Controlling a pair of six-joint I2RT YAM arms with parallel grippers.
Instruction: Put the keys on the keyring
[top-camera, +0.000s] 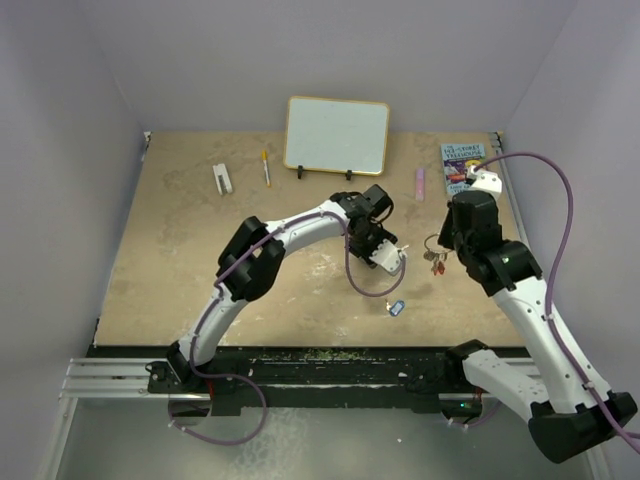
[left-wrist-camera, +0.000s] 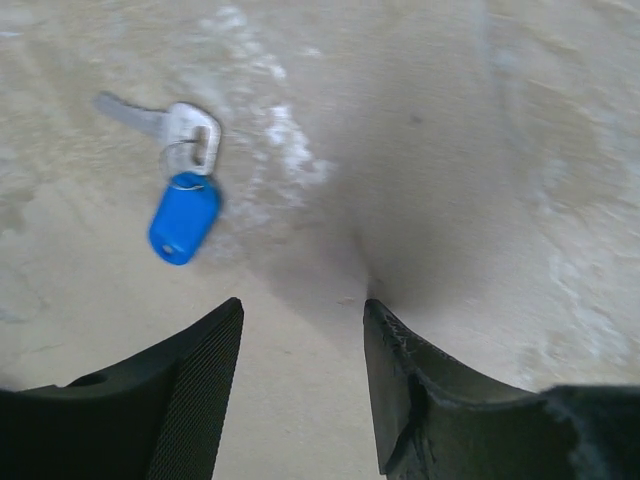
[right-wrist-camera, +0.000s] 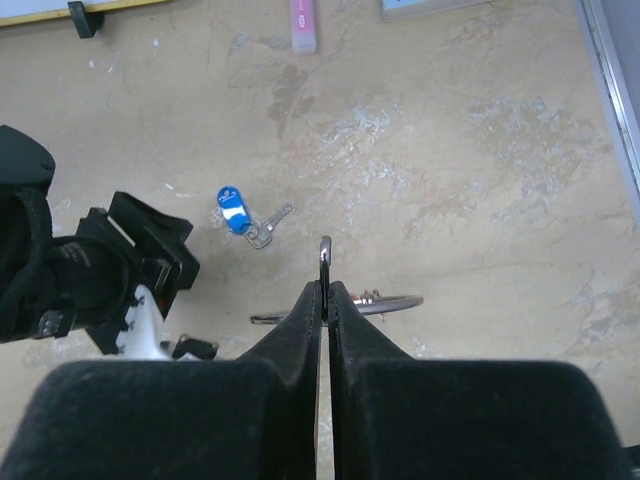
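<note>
A silver key with a blue plastic tag (left-wrist-camera: 184, 217) lies flat on the table, ahead and to the left of my left gripper (left-wrist-camera: 303, 312), which is open and empty just above the table. The key also shows in the top view (top-camera: 395, 307) and the right wrist view (right-wrist-camera: 232, 212). My right gripper (right-wrist-camera: 326, 288) is shut on the thin silver keyring (right-wrist-camera: 392, 303) and holds it above the table. Small red-headed keys (top-camera: 437, 264) hang from the ring. In the top view the left gripper (top-camera: 392, 260) is just left of the right gripper (top-camera: 441, 249).
A whiteboard on a stand (top-camera: 337, 137) is at the back centre. A pink marker (top-camera: 421, 182) and a book (top-camera: 462, 165) lie at the back right. A pen (top-camera: 266, 167) and a small white object (top-camera: 222, 178) lie at the back left.
</note>
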